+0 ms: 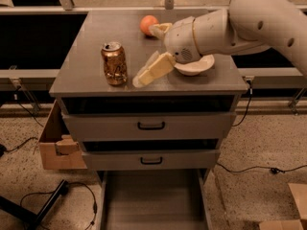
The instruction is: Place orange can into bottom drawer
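Observation:
The orange can [114, 63] stands upright on the left part of the grey cabinet top [91, 37]. It is orange-gold with a silver top and pull tab. My gripper [145, 56] is open just right of the can, a small gap away, above the cabinet top. One pale finger [154, 70] points down-left towards the can's base, and the other [160, 29] reaches back near the round orange fruit. The bottom drawer [151, 200] is pulled open below, a grey tray with nothing showing on its floor.
A round orange fruit [148, 24] sits at the back of the top. A white bowl [194, 67] lies under my wrist. The two upper drawers [151, 125] with black handles are shut. A cardboard box [57, 143] stands left of the cabinet, and cables lie on the floor.

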`<move>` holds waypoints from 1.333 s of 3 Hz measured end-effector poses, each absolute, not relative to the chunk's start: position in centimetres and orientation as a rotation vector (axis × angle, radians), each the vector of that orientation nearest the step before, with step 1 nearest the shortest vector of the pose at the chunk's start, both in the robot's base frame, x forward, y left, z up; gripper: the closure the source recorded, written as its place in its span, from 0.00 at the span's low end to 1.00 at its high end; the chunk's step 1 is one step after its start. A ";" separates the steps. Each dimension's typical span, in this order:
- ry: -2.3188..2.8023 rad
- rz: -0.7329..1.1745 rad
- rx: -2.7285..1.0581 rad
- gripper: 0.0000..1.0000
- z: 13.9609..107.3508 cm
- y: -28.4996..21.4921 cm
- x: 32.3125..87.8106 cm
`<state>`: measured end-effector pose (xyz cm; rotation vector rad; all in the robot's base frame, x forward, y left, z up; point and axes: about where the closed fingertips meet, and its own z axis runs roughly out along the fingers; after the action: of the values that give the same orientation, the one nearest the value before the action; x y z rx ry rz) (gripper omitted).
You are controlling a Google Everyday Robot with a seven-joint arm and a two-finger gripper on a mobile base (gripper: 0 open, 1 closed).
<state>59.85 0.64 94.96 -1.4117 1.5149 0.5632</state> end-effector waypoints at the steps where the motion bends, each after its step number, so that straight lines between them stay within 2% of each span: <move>1: 1.492 0.628 -1.370 0.00 94.4 3.0 60.8; 3: 1.512 0.705 -1.307 0.00 92.6 6.8 63.0; 4: 1.535 0.745 -1.260 0.18 91.6 8.2 65.4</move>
<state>65.43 8.20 91.58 -1.2600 1.5348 0.7450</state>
